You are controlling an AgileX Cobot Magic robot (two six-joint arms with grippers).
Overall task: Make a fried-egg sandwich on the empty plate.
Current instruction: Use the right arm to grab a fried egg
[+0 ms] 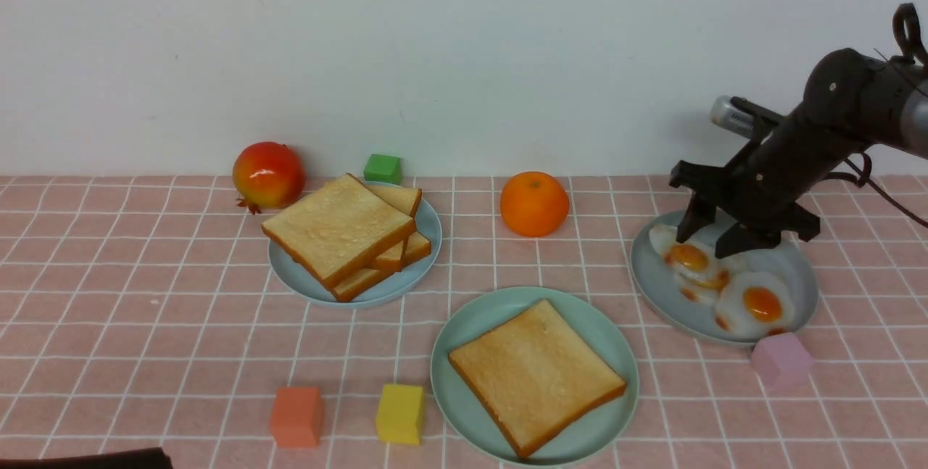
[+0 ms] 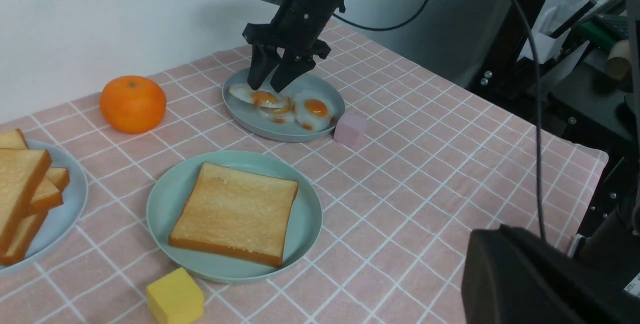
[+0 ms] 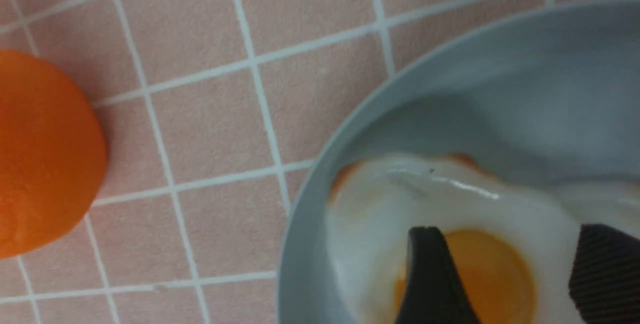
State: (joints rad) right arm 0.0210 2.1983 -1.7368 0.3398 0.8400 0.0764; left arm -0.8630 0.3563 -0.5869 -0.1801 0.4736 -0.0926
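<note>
White fried egg (image 1: 687, 257) is seen directly beneath the right hand (image 1: 707, 243), whose fingers (image 3: 430, 274) are spread astride its yolk (image 3: 492, 269), on the grey-blue plate (image 1: 652, 295); the mint-green plate (image 1: 464, 324), loaded with one toast slice (image 1: 536, 375), is set leftward and nearer the robot.

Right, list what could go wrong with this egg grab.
The eggs overlap on the grey-blue plate, so the open right gripper may lift two or drag a neighbour. Its fingertips straddle the rounded yolk and could slip off. A dragged plate could knock the pink cube beside it.
</note>
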